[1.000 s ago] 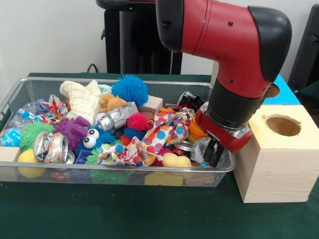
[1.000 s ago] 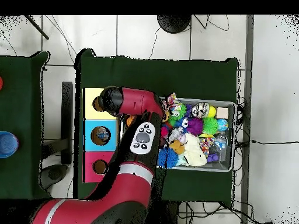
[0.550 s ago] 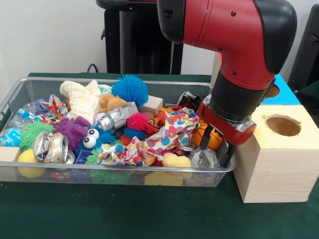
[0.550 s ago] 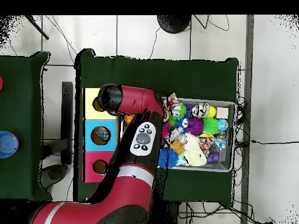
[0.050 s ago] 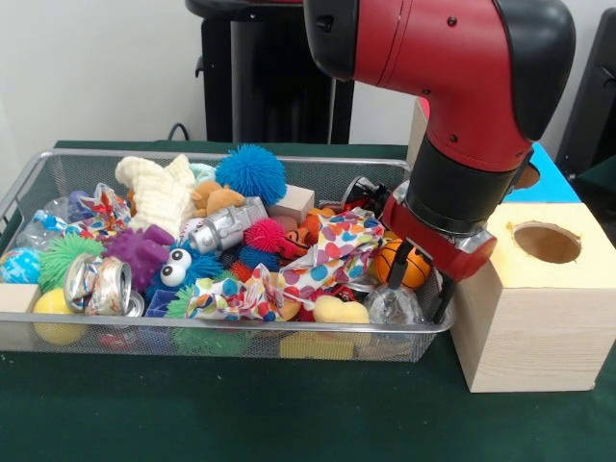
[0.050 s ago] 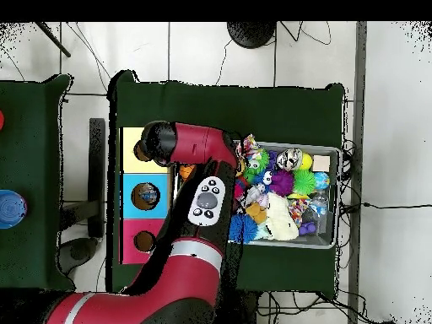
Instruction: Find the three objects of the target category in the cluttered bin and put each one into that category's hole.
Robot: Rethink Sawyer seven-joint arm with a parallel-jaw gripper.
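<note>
The gripper (image 5: 421, 286), fingers (image 5: 397, 269) spread apart and empty, hangs over a crumpled clear plastic bottle (image 5: 390, 305) in the wire mesh bin's (image 5: 226, 338) corner nearest the wooden box (image 5: 535, 306), among toys, cans and cloth.

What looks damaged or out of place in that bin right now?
Nothing has spilled out of the wire bin. The crushed silver cans near its front corner are dented flat, and another can lies on its side mid-heap. The gripper hangs open over a crumpled clear plastic piece.
</note>
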